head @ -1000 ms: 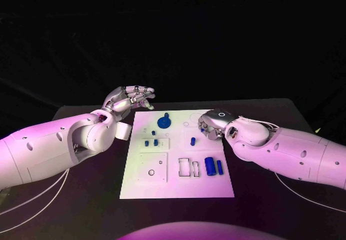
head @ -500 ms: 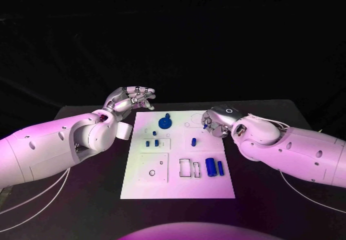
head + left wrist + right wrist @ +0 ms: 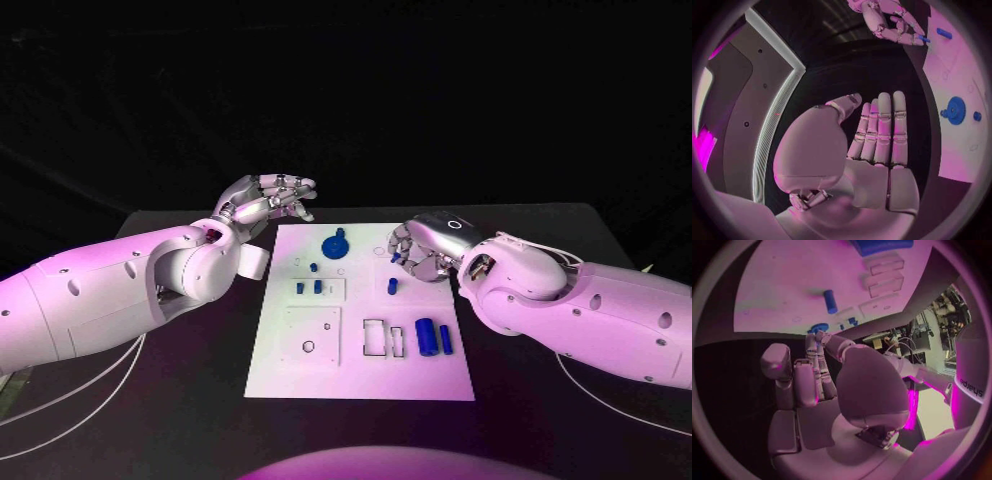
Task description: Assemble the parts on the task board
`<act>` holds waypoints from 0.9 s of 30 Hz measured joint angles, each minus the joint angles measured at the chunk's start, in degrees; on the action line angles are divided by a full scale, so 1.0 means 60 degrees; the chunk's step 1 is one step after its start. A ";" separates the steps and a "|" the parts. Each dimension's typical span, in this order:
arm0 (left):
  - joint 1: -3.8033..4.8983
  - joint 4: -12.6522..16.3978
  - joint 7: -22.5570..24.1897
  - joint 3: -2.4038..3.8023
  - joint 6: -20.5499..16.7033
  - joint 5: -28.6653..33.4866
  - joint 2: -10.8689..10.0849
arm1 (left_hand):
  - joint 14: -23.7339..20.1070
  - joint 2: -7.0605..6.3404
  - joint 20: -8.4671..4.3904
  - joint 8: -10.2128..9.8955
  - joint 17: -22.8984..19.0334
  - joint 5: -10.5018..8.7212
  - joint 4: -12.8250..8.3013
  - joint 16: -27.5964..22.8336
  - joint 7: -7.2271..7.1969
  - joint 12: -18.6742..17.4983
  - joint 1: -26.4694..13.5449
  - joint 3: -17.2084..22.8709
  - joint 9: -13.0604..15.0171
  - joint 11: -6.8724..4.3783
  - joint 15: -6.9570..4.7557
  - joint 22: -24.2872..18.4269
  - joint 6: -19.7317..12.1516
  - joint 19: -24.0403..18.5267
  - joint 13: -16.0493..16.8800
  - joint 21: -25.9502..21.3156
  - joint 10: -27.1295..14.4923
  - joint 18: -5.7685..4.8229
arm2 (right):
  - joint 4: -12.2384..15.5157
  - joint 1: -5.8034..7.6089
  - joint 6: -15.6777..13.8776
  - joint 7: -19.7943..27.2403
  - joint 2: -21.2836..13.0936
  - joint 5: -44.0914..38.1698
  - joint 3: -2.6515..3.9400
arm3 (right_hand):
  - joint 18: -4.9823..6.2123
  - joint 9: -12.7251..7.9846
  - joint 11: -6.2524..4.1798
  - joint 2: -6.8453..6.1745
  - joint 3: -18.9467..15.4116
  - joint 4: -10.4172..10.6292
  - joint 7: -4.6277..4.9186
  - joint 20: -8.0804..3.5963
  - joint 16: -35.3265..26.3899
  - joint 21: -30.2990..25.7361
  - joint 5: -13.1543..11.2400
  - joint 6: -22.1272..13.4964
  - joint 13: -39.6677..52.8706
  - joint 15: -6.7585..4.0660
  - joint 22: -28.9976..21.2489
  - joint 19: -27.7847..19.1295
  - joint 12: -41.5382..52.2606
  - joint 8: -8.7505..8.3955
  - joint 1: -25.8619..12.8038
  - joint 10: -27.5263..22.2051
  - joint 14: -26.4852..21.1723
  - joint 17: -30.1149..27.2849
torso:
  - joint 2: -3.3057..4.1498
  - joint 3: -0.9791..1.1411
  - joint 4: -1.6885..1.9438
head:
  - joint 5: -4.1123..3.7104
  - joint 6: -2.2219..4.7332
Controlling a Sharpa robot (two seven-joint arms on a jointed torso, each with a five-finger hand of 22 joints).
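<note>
The task board (image 3: 361, 340) lies mid-table (image 3: 173, 400). The right hand (image 3: 415, 250) hovers at its far right edge, fingers pinching a small blue part (image 3: 395, 257). The left hand (image 3: 268, 199) hangs beyond the far left corner, fingers together, empty.

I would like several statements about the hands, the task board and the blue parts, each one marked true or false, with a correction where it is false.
1. The left hand holds a blue part. False: it holds nothing, and the left wrist view shows its fingers straight.
2. The task board lies between the two arms. True.
3. The blue gear sits at the board's far end. True.
4. The right hand rests on the black table, off the board. False: it is over the board's far right part, and a small blue piece shows at its fingertips in the left wrist view.
5. The two long blue parts lie on the board's near right part. True.
</note>
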 measured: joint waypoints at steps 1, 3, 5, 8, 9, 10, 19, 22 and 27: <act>0.0000 -0.0001 -0.0003 0.0000 0.0002 0.0000 0.0005 | 0.0000 0.0000 0.0000 0.0000 0.0000 0.0000 0.0000 0.0000 0.0000 0.0000 0.0000 0.0000 0.0000 0.0000 0.0000 0.0000 0.0000 0.0000 0.0000 0.0000 0.0000 0.0000 | 0.0081 -0.0003 -0.0012 0.0000 0.0055 0.0030 0.0002 | 0.0000 0.0000 0.0000 0.0000 0.0000 0.0000 0.0000 0.0000 0.0000 0.0000 0.0000 0.0000 0.0000 0.0000 0.0000 0.0000 0.0000 0.0000 0.0000 0.0000 0.0000 0.0001 | 0.0001 0.0001 0.0000 | 0.0043 0.0000; 0.0000 -0.0006 -0.0007 0.0000 0.0006 0.0000 0.0020 | 0.0000 0.0000 0.0000 0.0000 0.0000 0.0000 0.0000 0.0000 0.0000 0.0000 0.0000 0.0000 0.0000 0.0000 0.0000 0.0000 0.0000 0.0000 0.0001 0.0000 0.0000 0.0000 | 0.0249 -0.0020 -0.0028 0.0000 0.0210 0.0096 0.0008 | 0.0000 0.0000 0.0000 0.0002 0.0000 0.0000 0.0000 0.0000 0.0037 0.0000 0.0000 -0.0001 0.0000 0.0000 0.0000 0.0000 0.0000 -0.0001 -0.0002 0.0000 0.0000 0.0020 | 0.0001 0.0001 0.0001 | 0.0135 -0.0021; 0.0000 -0.0009 -0.0011 0.0000 0.0008 0.0000 0.0036 | 0.0000 0.0000 0.0000 0.0000 0.0000 0.0000 0.0000 0.0000 0.0000 0.0001 0.0000 0.0000 0.0000 0.0000 0.0000 0.0000 0.0000 0.0000 0.0001 0.0000 0.0000 0.0000 | 0.0354 -0.0046 -0.0032 0.0002 0.0343 0.0145 0.0009 | -0.0001 -0.0001 0.0000 0.0029 0.0000 0.0000 -0.0001 0.0000 0.0037 0.0000 0.0000 -0.0002 -0.0001 0.0000 -0.0001 0.0000 0.0000 -0.0008 -0.0029 0.0000 0.0000 0.0020 | 0.0004 0.0000 0.0001 | 0.0239 -0.0041; 0.0000 -0.0023 -0.0018 0.0000 0.0009 0.0000 0.0068 | 0.0000 0.0000 0.0000 0.0000 0.0000 0.0000 0.0000 0.0000 0.0000 0.0002 0.0000 0.0000 0.0000 0.0000 0.0000 -0.0009 0.0000 0.0000 0.0001 0.0000 0.0000 0.0000 | 0.0428 -0.0136 -0.0031 0.0014 0.0553 0.0211 0.0010 | 0.0000 -0.0002 0.0000 0.0038 -0.0026 0.0026 -0.0002 0.0000 0.0037 0.0000 -0.0001 -0.0003 0.0010 0.0000 -0.0001 0.0000 0.0000 -0.0019 -0.0038 0.0000 0.0000 0.0021 | 0.0005 -0.0007 0.0001 | 0.0378 -0.0074; 0.0000 -0.0031 -0.0021 0.0000 0.0009 0.0000 0.0080 | 0.0000 0.0000 0.0000 0.0000 0.0000 0.0000 0.0000 0.0000 0.0000 0.0002 0.0000 0.0000 0.0000 0.0000 0.0000 -0.0009 0.0000 0.0000 0.0001 0.0000 0.0000 0.0000 | 0.0432 -0.0175 -0.0029 0.0017 0.0622 0.0228 0.0009 | 0.0000 -0.0001 0.0000 0.0038 -0.0026 0.0026 -0.0002 0.0000 0.0037 0.0000 -0.0001 -0.0004 0.0010 0.0000 -0.0001 0.0000 0.0000 -0.0019 -0.0038 0.0000 0.0000 0.0020 | 0.0005 -0.0007 0.0000 | 0.0430 -0.0080; 0.0000 -0.0039 -0.0023 0.0000 0.0009 0.0000 0.0093 | 0.0000 0.0000 0.0000 0.0000 0.0000 0.0000 0.0000 0.0000 0.0000 0.0002 0.0000 0.0000 0.0000 0.0000 0.0000 -0.0009 0.0000 0.0000 0.0001 0.0000 0.0000 0.0000 | 0.0433 -0.0217 -0.0026 0.0021 0.0695 0.0246 0.0005 | 0.0000 -0.0001 0.0000 0.0038 -0.0016 0.0036 -0.0002 0.0000 0.0037 0.0000 -0.0001 -0.0004 0.0019 0.0000 -0.0013 0.0000 -0.0028 -0.0020 -0.0038 0.0000 0.0000 0.0021 | 0.0005 -0.0012 0.0001 | 0.0473 -0.0090; 0.0000 -0.0080 -0.0044 -0.0001 0.0003 0.0000 0.0208 | 0.0000 0.0000 0.0000 0.0000 0.0000 0.0000 0.0000 0.0000 0.0000 0.0002 0.0000 0.0000 0.0000 0.0000 0.0000 -0.0008 0.0000 0.0000 0.0001 0.0000 0.0000 0.0000 | 0.0238 -0.0694 0.0035 0.0080 0.1279 0.0386 -0.0088 | 0.0000 0.0012 -0.0024 0.0038 0.0002 0.0054 0.0008 0.0001 0.0037 -0.0001 -0.0037 -0.0019 0.0020 0.0001 -0.0020 -0.0001 -0.0038 -0.0039 -0.0037 -0.0024 0.0000 0.0019 | 0.0005 -0.0014 -0.0006 | 0.0848 -0.0210; 0.0001 -0.0087 -0.0055 -0.0001 0.0003 0.0000 0.0238 | 0.0000 0.0000 0.0000 0.0000 0.0000 0.0000 0.0000 0.0000 0.0000 0.0003 0.0000 0.0000 0.0000 0.0000 0.0000 -0.0008 0.0000 0.0000 0.0000 0.0000 0.0001 0.0000 | 0.0080 -0.0858 0.0061 0.0110 0.1469 0.0423 -0.0104 | -0.0001 0.0012 -0.0032 0.0037 0.0002 0.0054 0.0008 0.0001 0.0037 -0.0001 -0.0037 -0.0020 0.0019 0.0000 -0.0029 -0.0001 -0.0039 -0.0040 -0.0037 -0.0032 0.0000 0.0019 | 0.0005 -0.0014 -0.0008 | 0.0945 -0.0256; 0.0002 -0.0090 -0.0071 -0.0002 0.0001 0.0001 0.0252 | 0.0000 0.0000 0.0000 0.0000 0.0000 0.0000 0.0000 0.0000 0.0000 0.0003 0.0000 0.0000 -0.0001 -0.0001 0.0000 -0.0008 0.0000 0.0000 -0.0007 0.0000 0.0001 0.0000 | -0.0176 -0.1094 0.0106 0.0168 0.1719 0.0453 -0.0126 | 0.0000 0.0010 -0.0033 0.0065 0.0002 0.0053 0.0008 0.0001 0.0037 -0.0001 -0.0037 -0.0021 0.0028 0.0001 -0.0029 -0.0001 -0.0038 -0.0049 -0.0065 -0.0033 0.0000 0.0028 | 0.0001 -0.0002 -0.0012 | 0.1047 -0.0302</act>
